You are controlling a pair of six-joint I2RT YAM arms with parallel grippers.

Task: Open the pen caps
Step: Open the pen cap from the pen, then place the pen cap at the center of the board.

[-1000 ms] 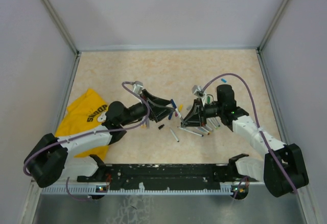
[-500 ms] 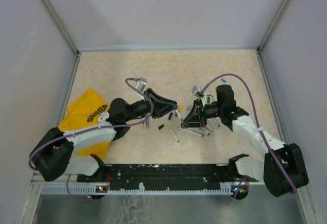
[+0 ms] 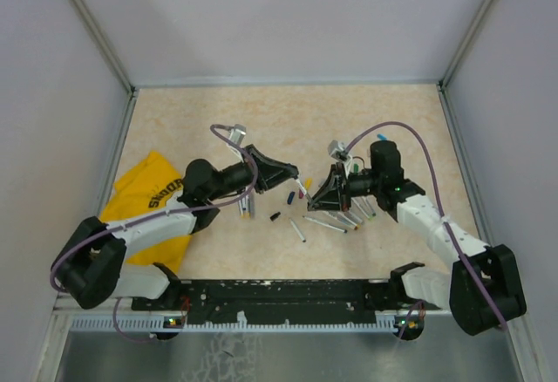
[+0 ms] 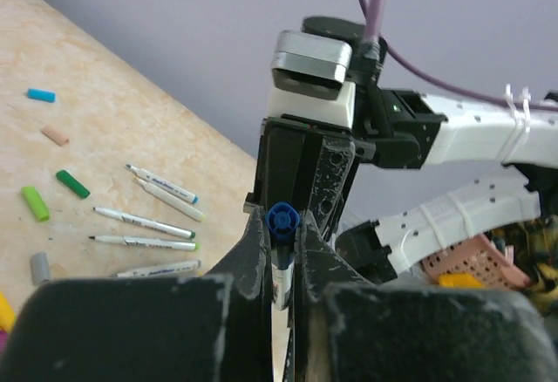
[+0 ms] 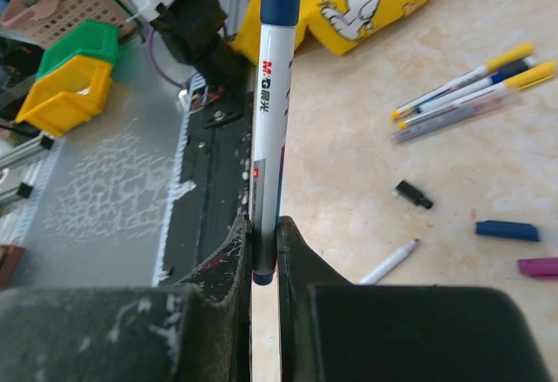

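Bridging the left gripper (image 4: 281, 234) and the right gripper (image 5: 264, 251), one pen (image 5: 270, 94) sits right of the yellow cloth (image 3: 148, 199). Its long axis runs gripper to gripper, with the blue cap (image 4: 282, 219) at the left end. The left gripper pinches the blue cap; the right gripper pinches the white barrel. Barrel mark: red "M&G". Cloth print: "SNOOP". Surface: beige mottled tabletop (image 3: 261, 120); pale walls (image 3: 261, 24).

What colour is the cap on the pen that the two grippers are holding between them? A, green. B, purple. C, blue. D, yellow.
C: in the left wrist view the left gripper is shut on a blue cap, and the right wrist view shows dark blue at the far end of the pen that the right gripper clamps by its barrel.
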